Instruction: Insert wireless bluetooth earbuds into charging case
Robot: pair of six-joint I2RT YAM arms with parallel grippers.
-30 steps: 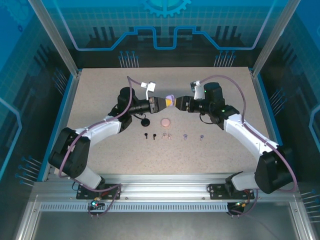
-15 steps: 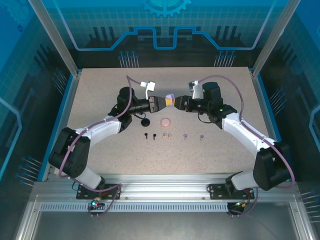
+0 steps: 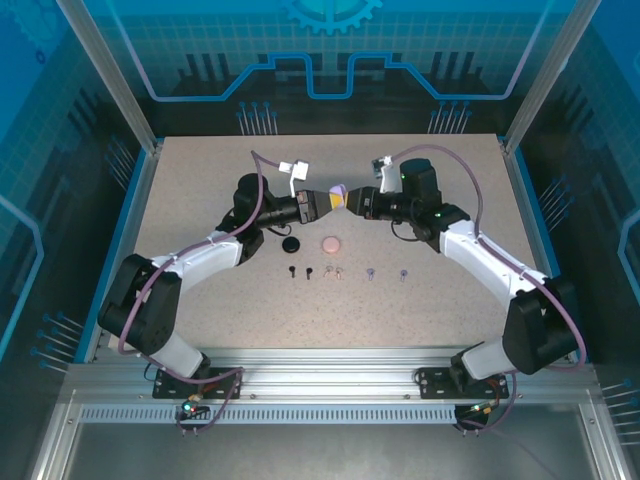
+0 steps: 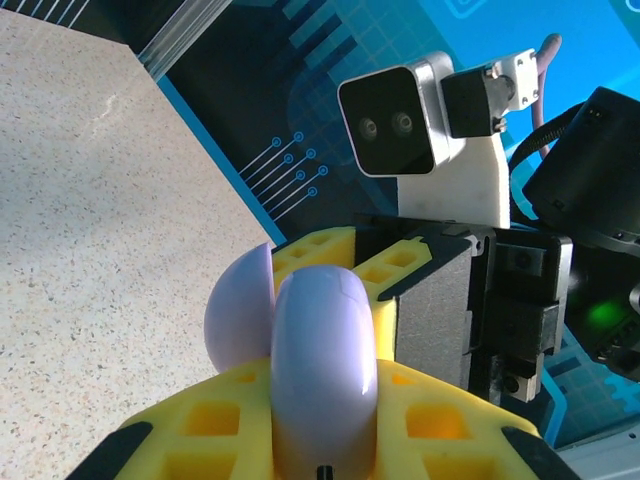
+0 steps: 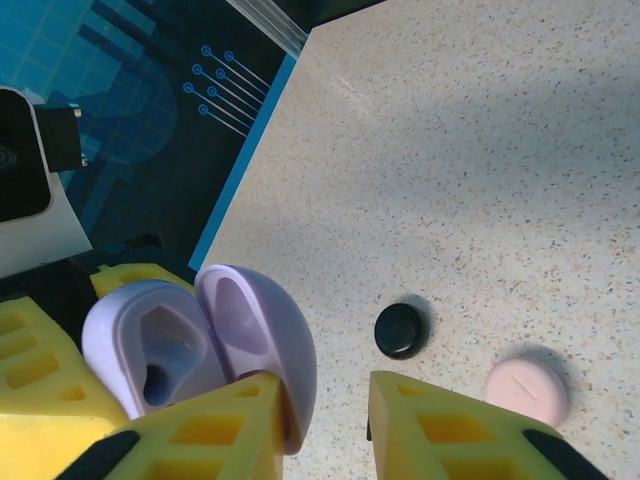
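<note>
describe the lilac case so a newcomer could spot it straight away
Find the speckled beige table and the spot over it where the two arms meet. The lilac rounded plastic charging case sits there, gripped in the left hand. Unlike the pink round case and black round case lying on the table, it is raised and hinged open.
</note>
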